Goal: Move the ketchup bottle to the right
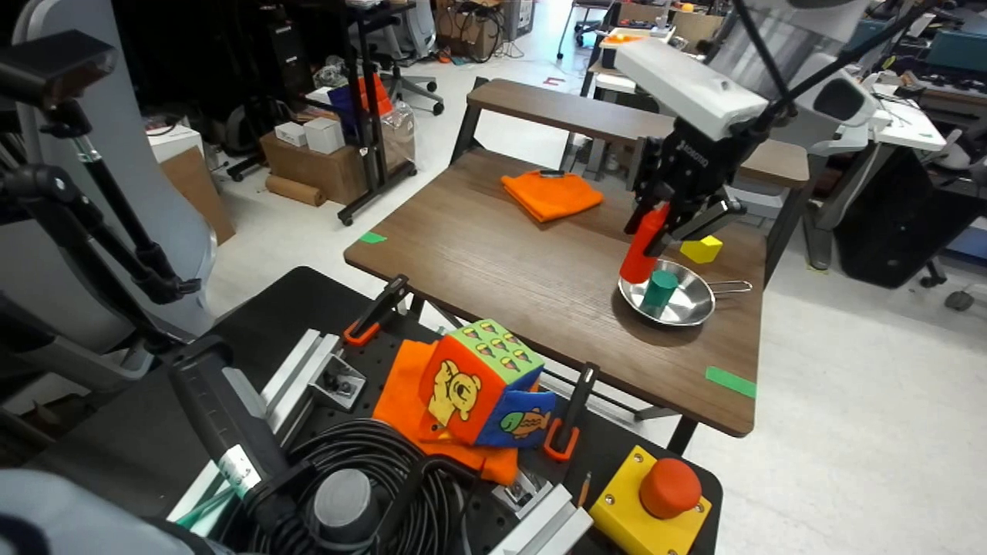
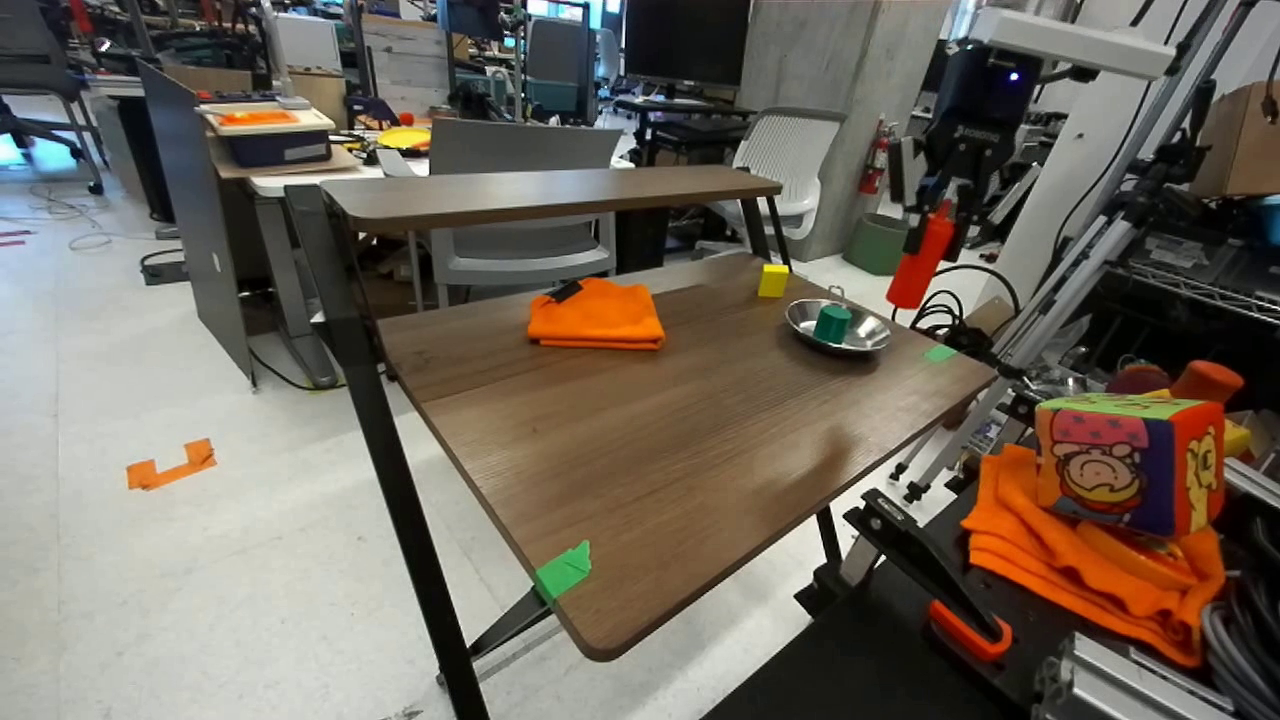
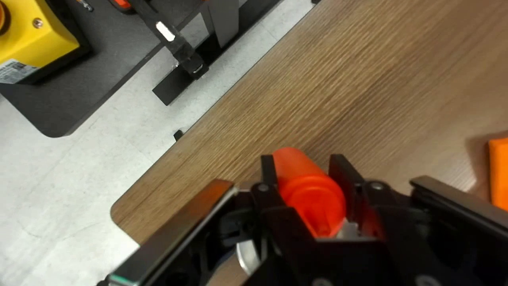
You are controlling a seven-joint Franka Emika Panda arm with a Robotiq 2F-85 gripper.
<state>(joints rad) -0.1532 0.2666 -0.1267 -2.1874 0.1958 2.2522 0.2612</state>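
Lower than the hand (image 3: 303,171) sit the nearest obstacles: the metal pan (image 1: 694,297), the green cylinder (image 1: 661,290) inside it, and the yellow block (image 1: 700,249) between pan and raised shelf (image 2: 560,190). In an exterior view, air separates the pan from the ketchup bottle (image 2: 920,262) clasped in the hand. Ahead of the hand in the wrist view, a broad bare stretch of worktop (image 3: 377,83) gives room; to one side of the hand it ends at the orange cloth (image 1: 551,199). Past block and cloth from the hand, the raised shelf spans one worktop edge, with a gap beneath it.
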